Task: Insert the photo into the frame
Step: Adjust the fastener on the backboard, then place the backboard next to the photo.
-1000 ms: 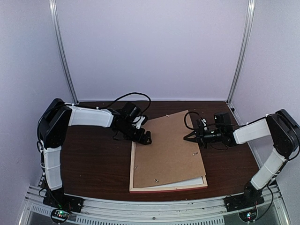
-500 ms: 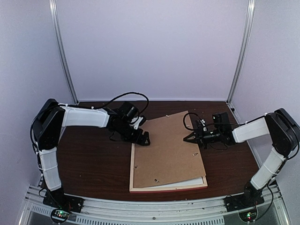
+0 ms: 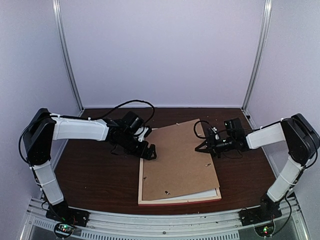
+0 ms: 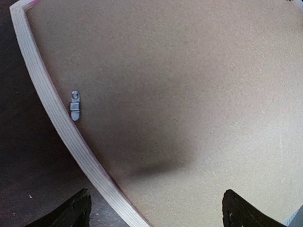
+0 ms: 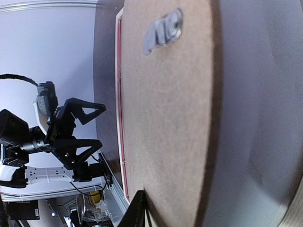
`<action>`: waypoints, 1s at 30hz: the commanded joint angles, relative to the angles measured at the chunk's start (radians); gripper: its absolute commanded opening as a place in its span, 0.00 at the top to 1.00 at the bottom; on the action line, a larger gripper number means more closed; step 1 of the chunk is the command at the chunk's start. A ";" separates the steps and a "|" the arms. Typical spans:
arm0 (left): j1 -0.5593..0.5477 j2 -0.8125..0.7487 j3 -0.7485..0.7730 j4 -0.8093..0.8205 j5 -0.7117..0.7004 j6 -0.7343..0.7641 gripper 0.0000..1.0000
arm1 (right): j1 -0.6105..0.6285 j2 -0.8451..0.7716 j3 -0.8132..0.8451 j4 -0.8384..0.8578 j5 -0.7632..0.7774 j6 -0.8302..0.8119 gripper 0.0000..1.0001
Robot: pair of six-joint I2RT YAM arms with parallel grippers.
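Note:
The frame point(image 3: 141, 186) lies face down on the table, pale wood back up, with a pink edge along its near rail. A brown backing board point(image 3: 179, 160) rests skewed on it. The photo is hidden; only a white sheet edge point(image 3: 207, 194) peeks from under the board's near right corner. My left gripper point(image 3: 150, 151) hovers open over the frame's left rail point(image 4: 47, 109), one fingertip point(image 4: 78, 208) outside the rail and the other over the board point(image 4: 189, 94). My right gripper point(image 3: 202, 147) is partly open at the board's right edge, with one finger point(image 5: 137, 210) flat on its face.
A small metal turn clip point(image 4: 75, 105) sits on the board beside the left rail, and another clip point(image 5: 163, 32) lies near the right edge. Bare dark table point(image 3: 95, 175) stretches left of the frame. Purple walls close in behind and beside.
My left arm has stretched out, and its gripper has slid slightly left and nearer along the frame's left rail. The right gripper and board have hardly moved.

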 commanded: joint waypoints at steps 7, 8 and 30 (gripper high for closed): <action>0.002 -0.027 0.005 0.007 -0.087 -0.017 0.03 | 0.006 0.018 0.054 -0.135 0.043 -0.125 0.73; 0.002 -0.027 0.009 0.005 -0.090 -0.016 0.02 | 0.007 0.017 0.060 -0.154 0.049 -0.136 0.72; 0.007 -0.039 0.048 -0.059 -0.155 0.025 0.02 | 0.032 0.050 0.159 -0.361 0.123 -0.264 0.55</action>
